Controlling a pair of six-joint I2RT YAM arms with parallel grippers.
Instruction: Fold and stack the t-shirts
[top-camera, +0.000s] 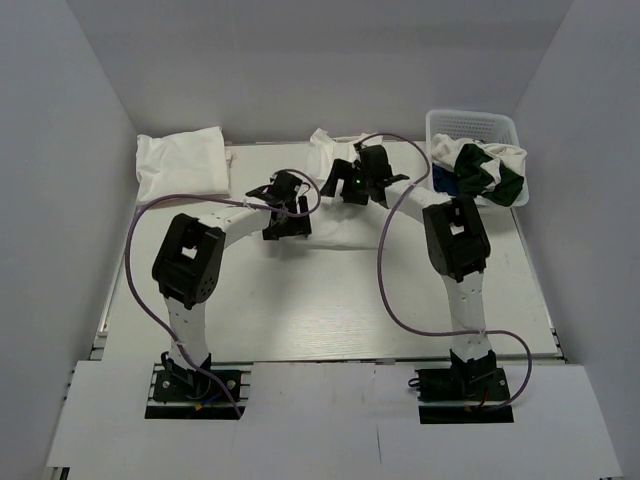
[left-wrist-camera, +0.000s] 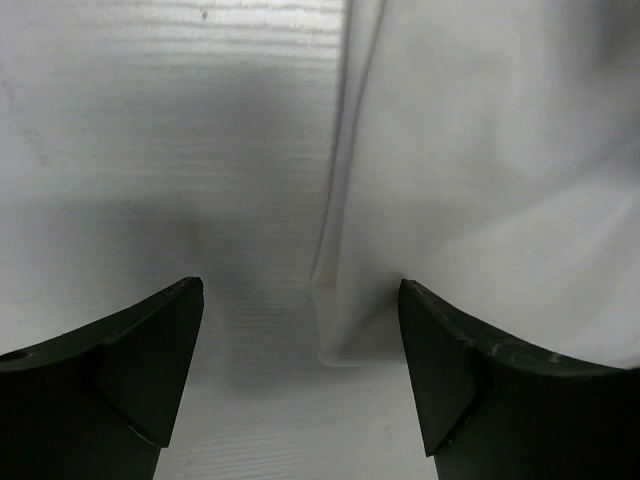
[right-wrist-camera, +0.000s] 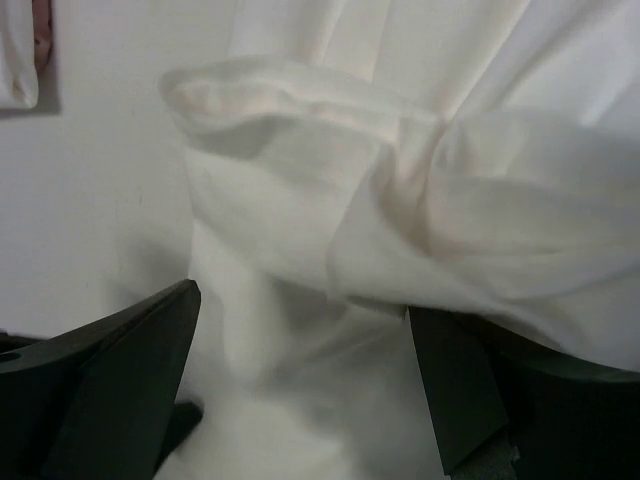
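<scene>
A white t-shirt (top-camera: 328, 148) lies crumpled at the back middle of the table, largely covered by my two grippers. My left gripper (top-camera: 287, 222) is open; in the left wrist view (left-wrist-camera: 300, 340) the shirt's left edge (left-wrist-camera: 480, 150) ends between its fingers, on the bare table. My right gripper (top-camera: 343, 183) is also open, hovering close over bunched folds of the same shirt (right-wrist-camera: 330, 200), and nothing is pinched between its fingers (right-wrist-camera: 120, 370). A stack of folded white t-shirts (top-camera: 182, 162) rests at the back left.
A white lattice basket (top-camera: 470, 118) stands at the back right, holding dark green (top-camera: 487, 172), white (top-camera: 455, 150) and blue (top-camera: 440, 178) cloth. Grey walls close in the table on the left, right and back. Purple cables loop off both arms.
</scene>
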